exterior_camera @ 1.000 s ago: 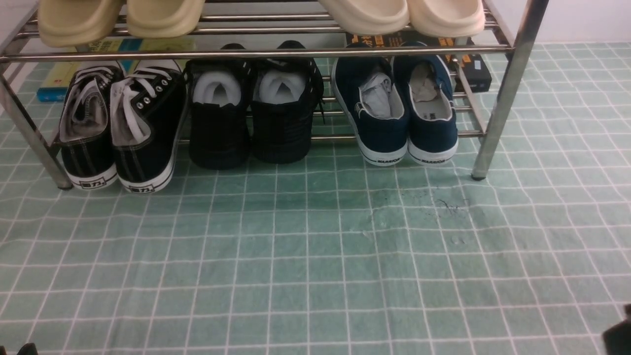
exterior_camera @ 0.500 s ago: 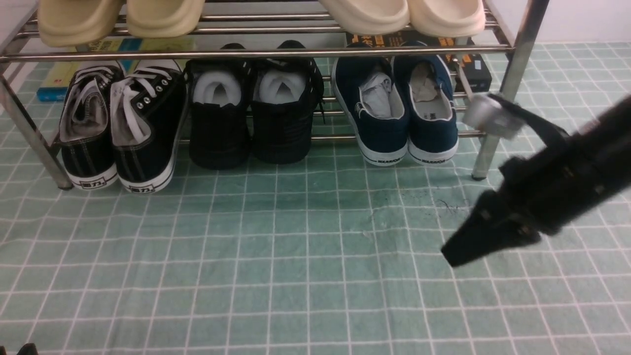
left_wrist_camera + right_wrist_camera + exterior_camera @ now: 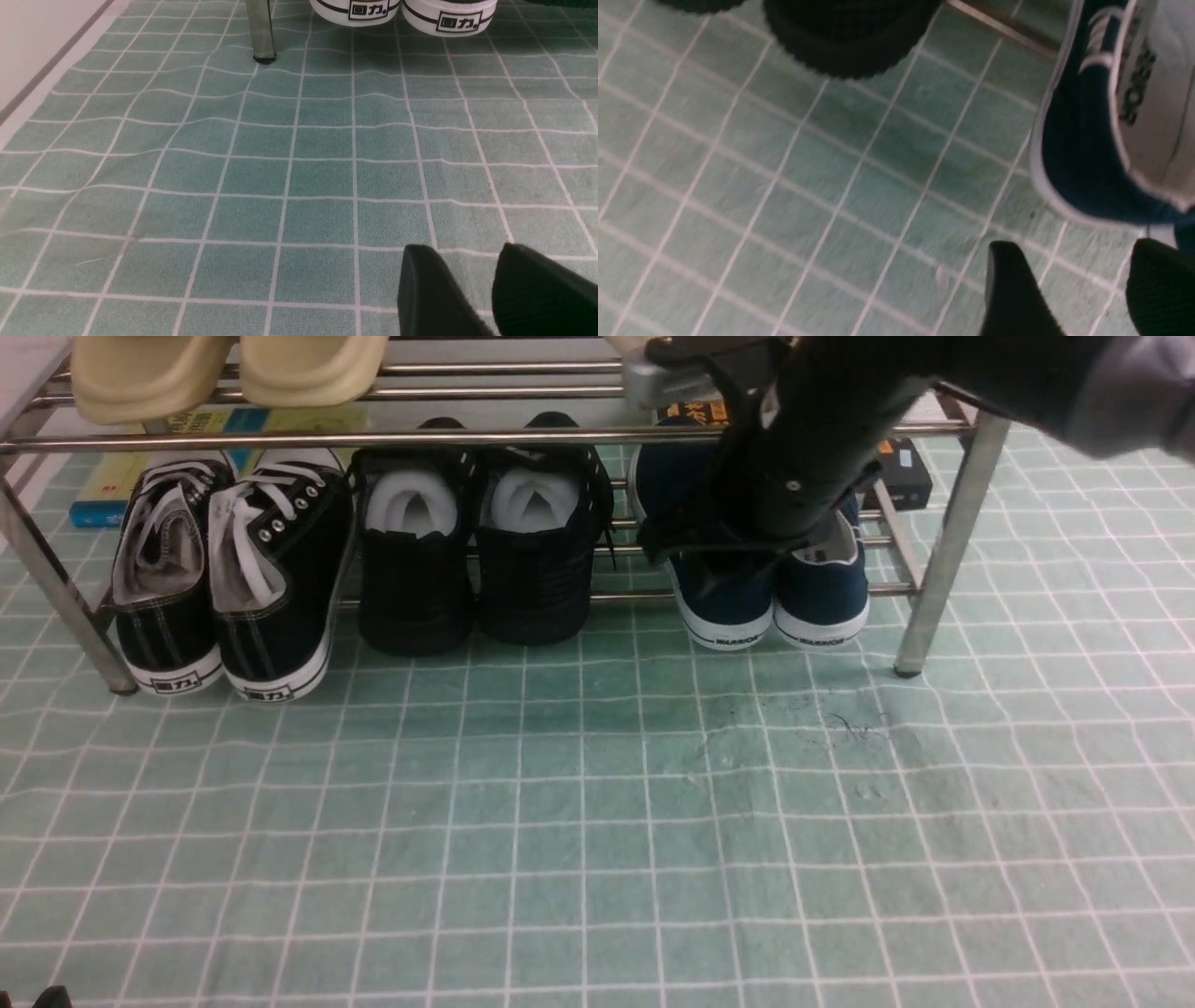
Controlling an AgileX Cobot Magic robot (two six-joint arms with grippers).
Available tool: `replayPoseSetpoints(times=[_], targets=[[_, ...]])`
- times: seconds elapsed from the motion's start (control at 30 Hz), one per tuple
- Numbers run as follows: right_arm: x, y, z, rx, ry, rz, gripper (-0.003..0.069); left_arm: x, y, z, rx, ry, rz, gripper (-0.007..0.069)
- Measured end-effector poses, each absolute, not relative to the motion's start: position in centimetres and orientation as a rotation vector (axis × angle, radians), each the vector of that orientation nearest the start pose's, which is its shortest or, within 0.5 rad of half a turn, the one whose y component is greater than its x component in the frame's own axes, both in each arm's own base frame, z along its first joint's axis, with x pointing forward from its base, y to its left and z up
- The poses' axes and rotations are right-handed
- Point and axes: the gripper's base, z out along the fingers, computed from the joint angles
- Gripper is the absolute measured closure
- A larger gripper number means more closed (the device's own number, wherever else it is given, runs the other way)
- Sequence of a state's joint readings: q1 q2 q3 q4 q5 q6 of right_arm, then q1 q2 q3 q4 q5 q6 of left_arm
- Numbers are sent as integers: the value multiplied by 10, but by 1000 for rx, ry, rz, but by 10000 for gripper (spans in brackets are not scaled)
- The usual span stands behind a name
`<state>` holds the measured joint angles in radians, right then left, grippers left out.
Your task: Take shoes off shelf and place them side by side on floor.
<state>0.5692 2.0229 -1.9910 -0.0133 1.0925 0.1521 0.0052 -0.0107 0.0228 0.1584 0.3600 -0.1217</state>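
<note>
While shoes [image 3: 822, 597] sit on shelf [image 3: 950, 541], right gripper [image 3: 1073, 249] near heels, parted, empty; left gripper [image 3: 463, 252] parted too.

Right arm [image 3: 812, 439]: we see thick black casing, small pale screws [image 3: 792, 484], a grey metal block [image 3: 653, 381].
Left gripper [image 3: 462, 261]: we note matte black wedge fingers [image 3: 434, 289], finely textured.
Right gripper [image 3: 1071, 261]: we find matching black, round-tipped fingers.

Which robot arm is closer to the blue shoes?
Right. The right fingers hang just beside the blue shoes at the shelf. The left fingers are far off, above the floor, facing the black lace-up sneakers.
</note>
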Motion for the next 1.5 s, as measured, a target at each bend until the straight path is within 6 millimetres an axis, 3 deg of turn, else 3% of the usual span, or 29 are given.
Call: replayPoseSetpoints(times=[0.2, 0.5, 0.6, 0.63, 0.7, 0.73, 0.77, 0.87, 1.07, 1.27, 1.5], targets=[[418, 256, 291, -557, 2479, 128, 264, 53, 5, 174, -19, 1852, 74, 383], [436, 259, 266, -508, 2442, 45, 301, 53, 5, 174, -19, 1852, 74, 383], [440, 260, 259, -496, 2443, 38, 366, 53, 5, 174, -19, 1852, 74, 383], [440, 261, 256, -491, 2448, 39, 433, 53, 5, 174, -19, 1852, 74, 383], [440, 262, 254, -489, 2452, 45, 479, 53, 5, 174, -19, 1852, 74, 383], [440, 262, 254, -481, 2458, 56, 570, 53, 5, 174, -19, 1852, 74, 383], [439, 263, 255, -476, 2464, 64, 604, 53, 5, 174, -19, 1852, 74, 383], [437, 263, 259, -473, 2481, 79, 622, 53, 5, 174, -19, 1852, 74, 383], [402, 261, 306, -518, 2620, 207, 621, 53, 5, 174, -19, 1852, 74, 383], [371, 258, 369, -534, 2548, 410, 621, 53, 5, 174, -18, 1852, 74, 383], [345, 251, 402, -534, 2508, 550, 621, 53, 5, 174, -18, 1852, 74, 383]])
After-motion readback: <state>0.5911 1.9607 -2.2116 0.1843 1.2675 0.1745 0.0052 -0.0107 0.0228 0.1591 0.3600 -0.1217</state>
